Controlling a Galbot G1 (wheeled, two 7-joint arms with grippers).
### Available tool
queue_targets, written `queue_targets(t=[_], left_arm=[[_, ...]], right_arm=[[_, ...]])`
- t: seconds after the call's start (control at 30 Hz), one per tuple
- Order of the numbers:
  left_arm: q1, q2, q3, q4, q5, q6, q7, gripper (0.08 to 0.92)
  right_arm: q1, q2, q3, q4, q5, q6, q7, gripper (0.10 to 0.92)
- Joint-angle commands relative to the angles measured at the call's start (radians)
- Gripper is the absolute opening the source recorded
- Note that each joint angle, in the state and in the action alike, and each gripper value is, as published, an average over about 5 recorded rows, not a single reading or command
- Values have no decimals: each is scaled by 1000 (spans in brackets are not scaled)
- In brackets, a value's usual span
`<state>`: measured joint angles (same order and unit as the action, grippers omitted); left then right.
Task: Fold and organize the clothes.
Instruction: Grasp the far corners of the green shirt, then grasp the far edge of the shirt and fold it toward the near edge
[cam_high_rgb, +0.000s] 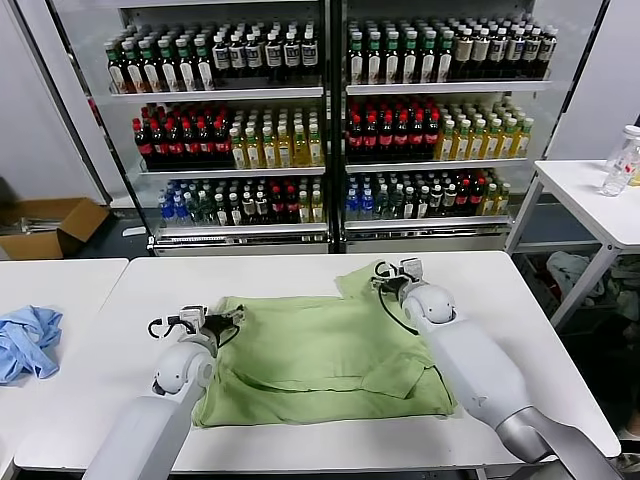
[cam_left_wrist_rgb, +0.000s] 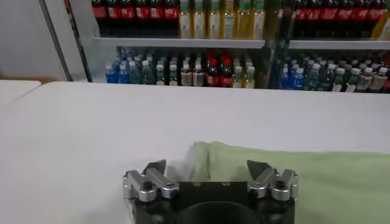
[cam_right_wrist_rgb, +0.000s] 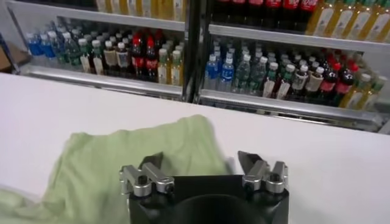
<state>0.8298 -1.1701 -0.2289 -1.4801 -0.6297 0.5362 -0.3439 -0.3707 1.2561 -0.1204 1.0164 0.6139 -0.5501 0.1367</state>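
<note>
Shirt (cam_high_rgb: 320, 350): a light green garment is lying spread and partly folded on the white table (cam_high_rgb: 540, 330), filling the middle of the tabletop; one sleeve is sticking out toward 1 o'clock and a folded flap is resting near the 5 o'clock corner.
Left gripper (cam_high_rgb: 225, 321): it is hovering at the shirt's 10 o'clock corner, its jaws standing wide apart and holding nothing; in the left wrist view (cam_left_wrist_rgb: 207, 168) the shirt's edge (cam_left_wrist_rgb: 292, 182) is lying between and just beyond the open fingers.
Right gripper (cam_high_rgb: 396, 269): it is sitting at the shirt's 1 o'clock sleeve, jaws spread wide and gripping nothing; in the right wrist view (cam_right_wrist_rgb: 201, 161) the green cloth (cam_right_wrist_rgb: 122, 164) is bunching up just ahead of the fingers.
Table: it is carrying the shirt and both arms.
Blue cloth (cam_high_rgb: 25, 340): a crumpled light blue garment is lying on a separate table at 9 o'clock, well apart from the shirt.
Coolers (cam_high_rgb: 330, 120): glass-door drink coolers full of bottles are standing behind the table at 12 o'clock.
Box (cam_high_rgb: 45, 225): an open cardboard box is sitting on the floor at 10 o'clock.
</note>
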Motion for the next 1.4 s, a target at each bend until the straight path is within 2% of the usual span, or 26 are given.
queue_targets(t=[0.03, 0.3, 0.53, 0.63, 0.77, 0.87, 1.07, 1.4], left_arm=[[-31, 7, 20, 38, -44, 3, 24, 740], [-12, 21, 12, 31, -71, -8, 59, 507], [29, 41, -17, -21, -120, -69, 96, 307], [58, 56, -41, -74, -151, -94, 104, 221], [102, 82, -81, -169, -209, -117, 108, 114], [136, 99, -110, -240, -247, -126, 106, 85], [231, 123, -166, -369, -293, -128, 102, 83], [452, 116, -228, -567, -269, -91, 103, 83]], right_arm=[[31, 36, -25, -83, 13, -22, -16, 543], [14, 17, -13, -54, 37, -27, -23, 326], [-17, -20, 2, 49, 65, 6, -24, 136], [-34, -44, 12, 128, 74, 36, -20, 106], [-65, -86, 42, 269, 88, 64, -16, 106], [-98, -126, 76, 383, 112, 68, -9, 106], [-205, -234, 145, 591, 156, 68, 12, 106], [-527, -391, 327, 927, 173, 61, 43, 106]])
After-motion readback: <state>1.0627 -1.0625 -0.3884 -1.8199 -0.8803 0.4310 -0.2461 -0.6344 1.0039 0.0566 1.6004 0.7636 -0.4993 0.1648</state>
